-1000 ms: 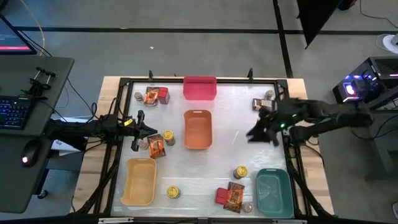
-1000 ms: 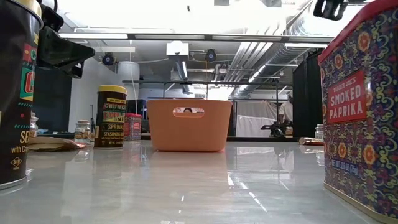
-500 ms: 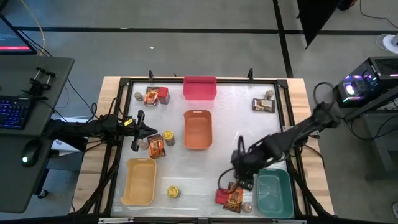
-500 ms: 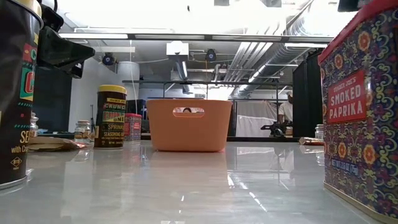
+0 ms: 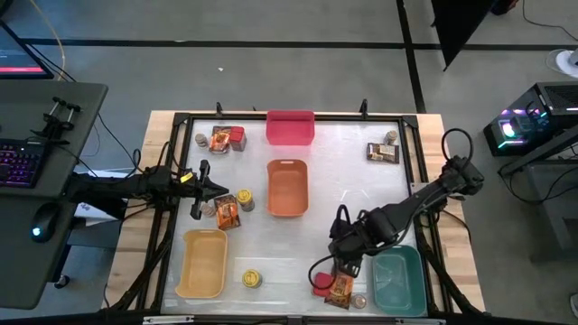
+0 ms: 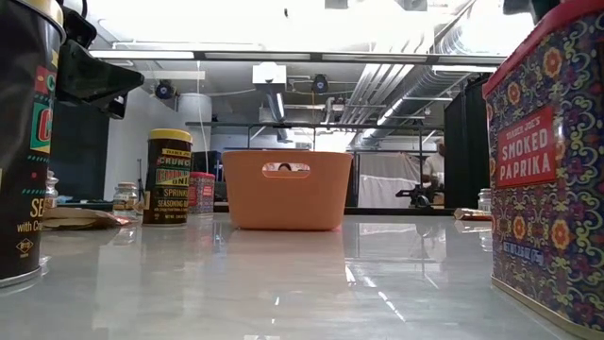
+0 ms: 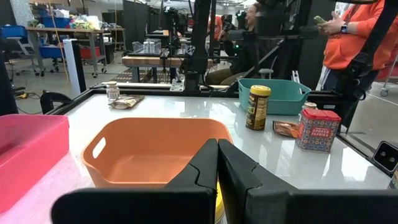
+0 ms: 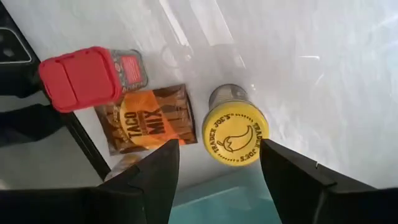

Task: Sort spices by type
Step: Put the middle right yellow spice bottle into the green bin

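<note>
The right gripper (image 8: 214,165) hangs over a yellow-topped tin (image 8: 235,133), its 2 fingers spread apart, 1 on either side of the lid. The tin stands beside a taco packet (image 8: 149,118) and a red box (image 8: 84,78), near the teal bin (image 5: 397,280). It should descend straight, centred, without nudging the packet. The left gripper (image 7: 216,168) waits with its fingers together by the orange bin (image 7: 149,149).
</note>
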You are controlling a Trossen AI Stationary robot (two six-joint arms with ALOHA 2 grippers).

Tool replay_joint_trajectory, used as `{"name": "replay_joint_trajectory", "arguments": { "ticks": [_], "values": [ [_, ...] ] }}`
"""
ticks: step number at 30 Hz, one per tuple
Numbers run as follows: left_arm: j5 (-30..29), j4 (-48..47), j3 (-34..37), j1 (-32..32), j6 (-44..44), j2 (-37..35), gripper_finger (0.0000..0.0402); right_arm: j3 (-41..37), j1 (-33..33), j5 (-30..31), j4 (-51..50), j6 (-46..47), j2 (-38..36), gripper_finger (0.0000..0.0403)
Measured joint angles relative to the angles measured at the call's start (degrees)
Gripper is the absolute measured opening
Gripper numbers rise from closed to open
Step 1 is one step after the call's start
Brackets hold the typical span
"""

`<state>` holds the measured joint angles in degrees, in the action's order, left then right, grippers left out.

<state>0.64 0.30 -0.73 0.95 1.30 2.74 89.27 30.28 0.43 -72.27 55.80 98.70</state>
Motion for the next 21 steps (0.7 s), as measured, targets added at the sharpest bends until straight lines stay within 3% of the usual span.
{"name": "replay_joint_trajectory", "arguments": {
  "ticks": [4,10,16,21],
  "values": [
    [-0.01,0.0,0.0,0.01,0.02,0.0,0.0,0.0,-0.38,3.53,1.59,-3.08,-0.02,0.0218],
    [0.0,-0.02,0.0,0.02,0.02,0.0,0.0,0.0,-2.29,1.55,-0.39,-4.41,-0.02,0.0223],
    [0.0,-0.02,0.0,0.02,0.02,0.0,0.0,-0.07,-1.99,2.21,-1.89,-5.59,-0.02,0.0274],
    [0.0,-0.01,0.0,0.01,0.01,-0.01,0.0,-0.07,-0.58,1.84,-2.01,3.27,-0.02,0.0293]
  ]
}}
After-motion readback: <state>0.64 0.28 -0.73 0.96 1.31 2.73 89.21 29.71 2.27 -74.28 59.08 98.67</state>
